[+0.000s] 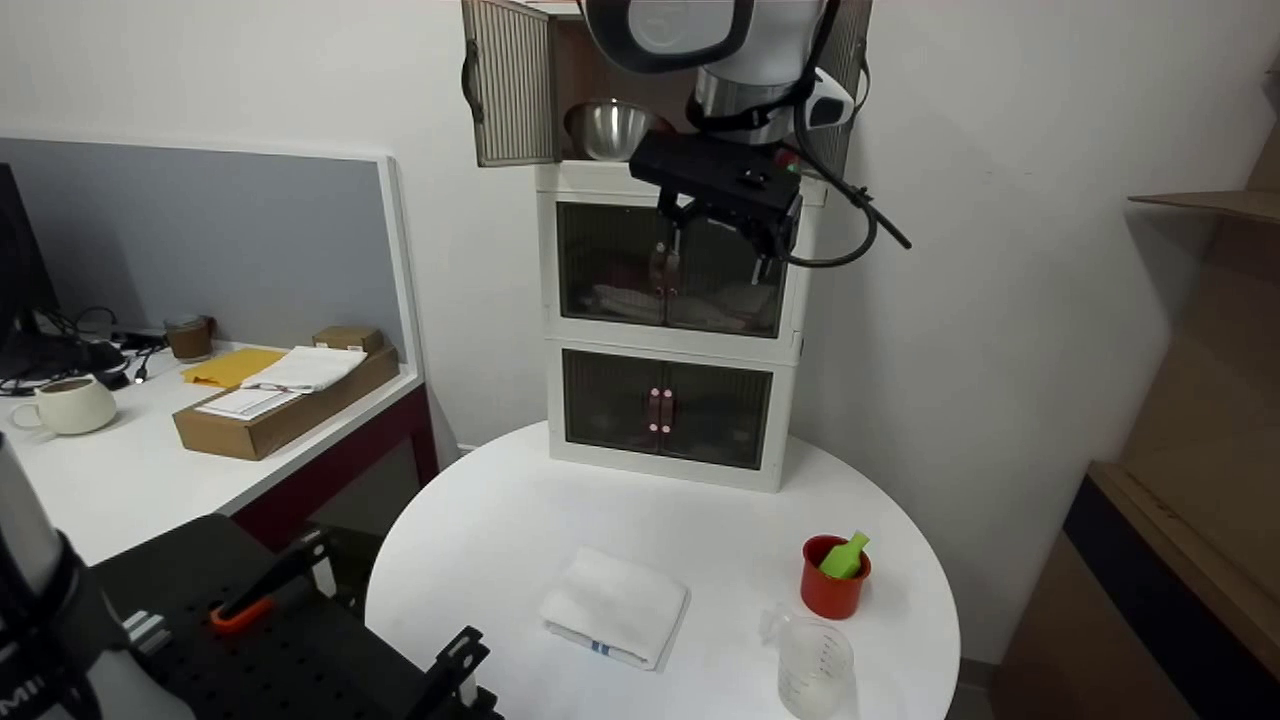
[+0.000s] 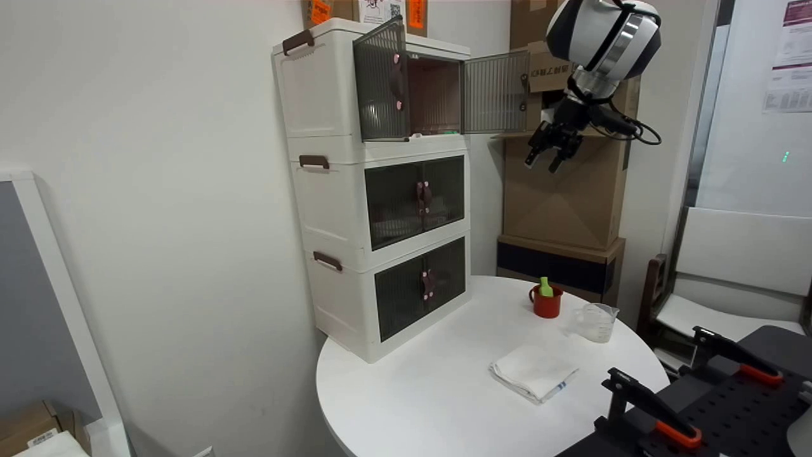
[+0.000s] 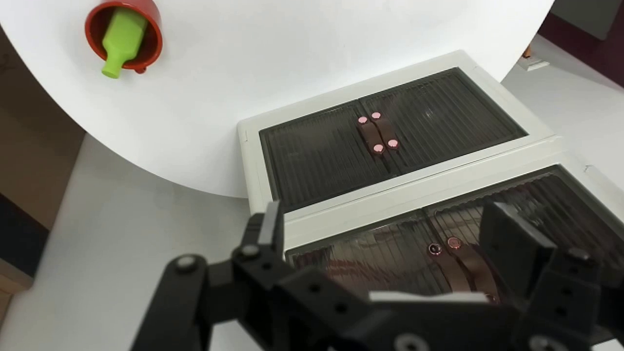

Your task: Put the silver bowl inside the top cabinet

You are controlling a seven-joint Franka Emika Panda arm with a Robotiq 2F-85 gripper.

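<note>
The silver bowl (image 1: 608,130) rests inside the top cabinet (image 1: 576,62), at the left of its floor in an exterior view. My gripper hides part of the bowl's right side, and I cannot see its contents. In an exterior view the top cabinet (image 2: 320,95) is the uppermost box of a white stack, with both ribbed doors swung open. The bowl shows only dimly there through a door. My gripper (image 1: 718,255) is open and empty, in front of the stack and apart from it. It also shows in an exterior view (image 2: 543,164) and the wrist view (image 3: 385,224).
The open doors (image 2: 384,82) (image 2: 496,95) stick out from the top cabinet. The middle (image 1: 670,265) and lower (image 1: 668,410) units are shut. A red cup (image 1: 832,580) with a green tool, a clear measuring jug (image 1: 815,665) and a folded white cloth (image 1: 615,605) are on the round table (image 1: 480,510).
</note>
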